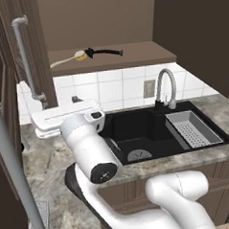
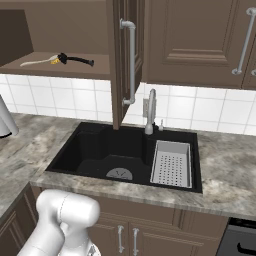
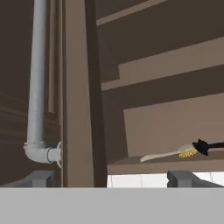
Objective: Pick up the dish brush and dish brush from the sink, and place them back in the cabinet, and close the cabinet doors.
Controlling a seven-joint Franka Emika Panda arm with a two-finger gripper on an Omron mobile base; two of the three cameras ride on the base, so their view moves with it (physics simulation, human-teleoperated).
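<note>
Both dish brushes lie on the open cabinet's shelf [image 1: 132, 55]. The whitish-handled brush [image 1: 65, 59] [image 2: 37, 62] [image 3: 164, 155] meets the black-handled brush [image 1: 105, 51] [image 2: 77, 60] [image 3: 212, 146] head to head. My gripper [image 3: 113, 178] is open with nothing between its fingers. It faces the edge of the left cabinet door [image 3: 78, 87] [image 1: 38, 54], with the brushes beyond to the right. The right door [image 1: 198, 34] [image 2: 122, 60] also stands open. The black sink [image 1: 131, 127] [image 2: 90, 147] lies below.
A grey strainer tray [image 1: 194, 128] [image 2: 171, 162] sits in the sink's right side, by the curved faucet [image 1: 165, 87] [image 2: 150, 112]. The left door's silver bar handle [image 1: 25, 59] [image 3: 37, 78] is close to the hand. Closed wall cabinets [image 2: 200, 35] hang to the right.
</note>
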